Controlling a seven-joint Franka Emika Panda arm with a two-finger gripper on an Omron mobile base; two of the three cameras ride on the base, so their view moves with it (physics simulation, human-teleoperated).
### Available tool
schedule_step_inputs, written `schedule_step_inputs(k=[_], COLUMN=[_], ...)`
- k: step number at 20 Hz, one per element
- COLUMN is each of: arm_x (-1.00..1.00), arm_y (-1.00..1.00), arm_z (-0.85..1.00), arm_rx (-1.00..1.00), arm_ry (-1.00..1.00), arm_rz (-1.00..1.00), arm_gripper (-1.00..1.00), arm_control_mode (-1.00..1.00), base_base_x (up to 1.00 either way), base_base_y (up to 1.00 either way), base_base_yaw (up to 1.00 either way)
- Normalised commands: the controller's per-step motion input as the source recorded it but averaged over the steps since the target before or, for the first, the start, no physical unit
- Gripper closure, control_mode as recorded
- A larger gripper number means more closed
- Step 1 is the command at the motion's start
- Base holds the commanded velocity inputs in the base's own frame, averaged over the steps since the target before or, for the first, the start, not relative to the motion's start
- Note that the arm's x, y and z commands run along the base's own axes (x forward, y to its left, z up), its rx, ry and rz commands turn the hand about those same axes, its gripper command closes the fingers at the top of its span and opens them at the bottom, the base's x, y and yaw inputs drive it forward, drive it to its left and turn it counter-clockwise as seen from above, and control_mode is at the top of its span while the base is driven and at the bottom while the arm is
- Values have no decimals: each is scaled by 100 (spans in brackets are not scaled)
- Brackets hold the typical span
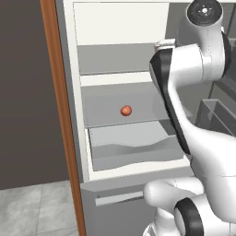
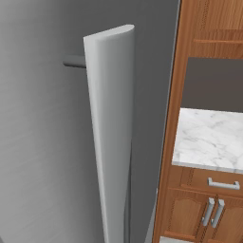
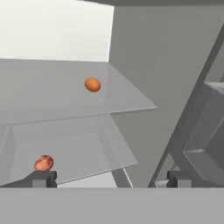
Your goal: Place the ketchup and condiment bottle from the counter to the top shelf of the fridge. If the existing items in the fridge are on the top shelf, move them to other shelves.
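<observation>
Spread-wide dark two-finger gripper [image 3: 111, 178] hanging empty in front of the tall grey fridge with white inner frame [image 1: 73, 69], gripping nothing. Small round orange fruit [image 3: 92, 84] sitting on the upper flat grey shelf plate [image 3: 52, 92] (highest one seen from the hand). Pinkish-red round fruit [image 3: 43, 162] resting one plate lower, near the left fingertip [image 3: 40, 178]. White-grey marbled counter slab [image 2: 209, 137] sitting over brown wooden cabinets, beside the fridge.
</observation>
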Motion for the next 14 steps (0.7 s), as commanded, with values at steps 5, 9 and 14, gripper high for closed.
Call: schedule_step_inputs(k=[5, 9, 14], arm_x=[56, 62, 65], arm_y=[-6, -19, -23], arm_z=[-53, -15, 0], arm_rx=[-2, 1, 6], arm_ry=[0, 0, 10], arm_rz=[0, -1, 0], arm_gripper=[-100, -100, -100], arm_control_mode=[-100, -100, -100], base_base_x=[0, 0, 0], base_base_y=[0, 0, 0], base_base_yaw=[0, 0, 0])
